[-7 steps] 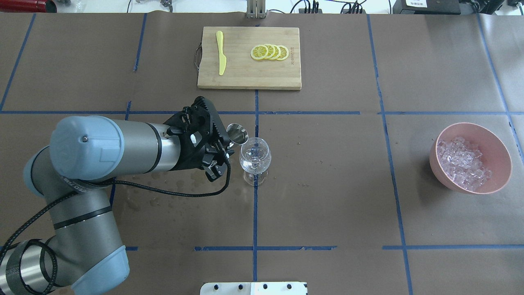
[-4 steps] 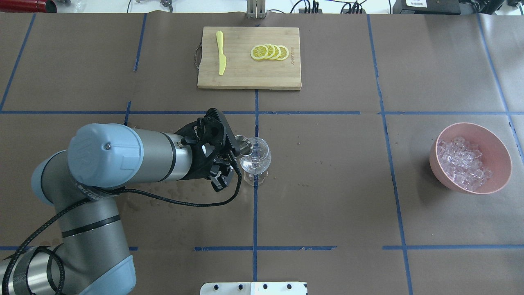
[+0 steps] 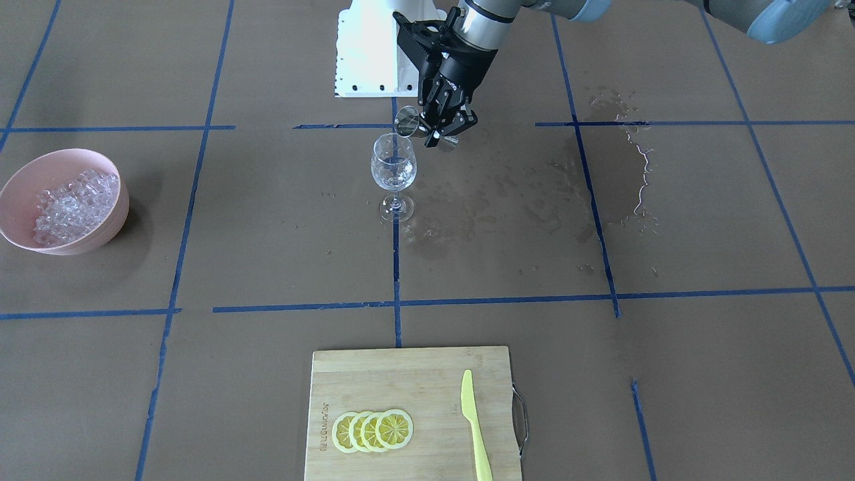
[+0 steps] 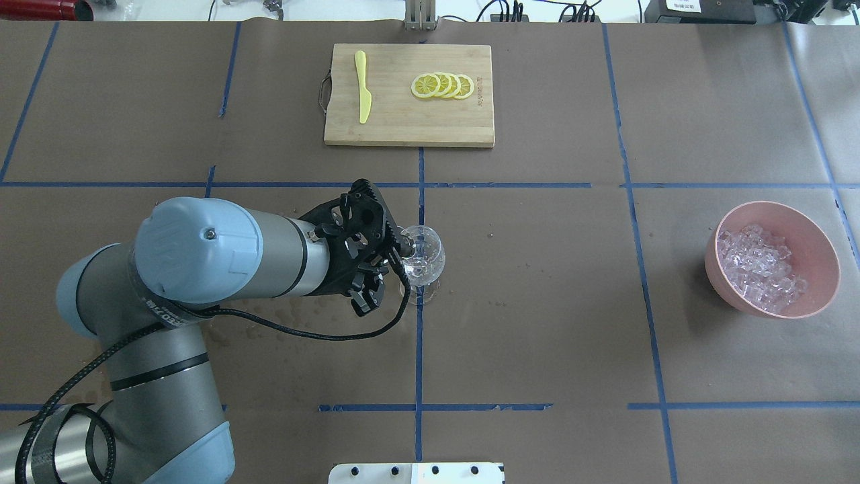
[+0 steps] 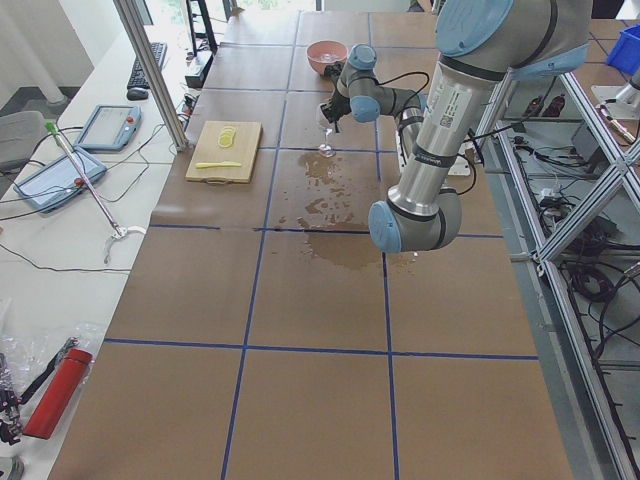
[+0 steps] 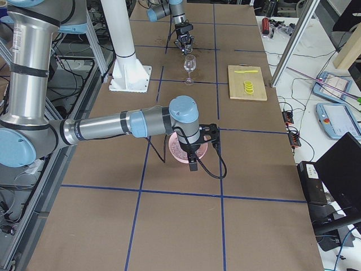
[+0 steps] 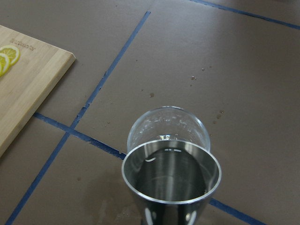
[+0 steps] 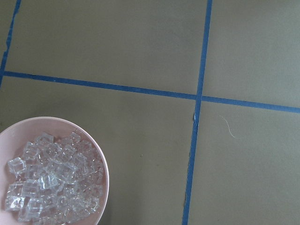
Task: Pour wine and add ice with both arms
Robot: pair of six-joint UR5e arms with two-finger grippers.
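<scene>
While the left arm (image 4: 222, 252) comes in from 8 o'clock of the overhead view, its forearm lies almost level and points toward 3 o'clock, with the wrist rolled over. The left fingers (image 3: 441, 120) are clamped round the waist of a steel jigger (image 3: 407, 123), which is tipped on its side with its mouth turned to the glass (image 3: 394, 167). From the left wrist camera, the jigger's rim overlaps the near rim of the glass; whether the two touch cannot be told. The glass stands upright on the tabletop (image 4: 537, 336) near the centre, on a blue tape line, with a wet patch (image 3: 507, 194) spread beside it.

Well apart from the glass, at 3 o'clock of the overhead view, the ice (image 4: 759, 269) lies heaped in a pink bowl (image 4: 816, 296). The right arm (image 6: 113, 124) stretches out level in the right side view, its wrist bent so the right fingers (image 6: 193, 164) point down to the side of that bowl. They are parted wide. A board (image 4: 403, 128) sits at 12 o'clock.
</scene>
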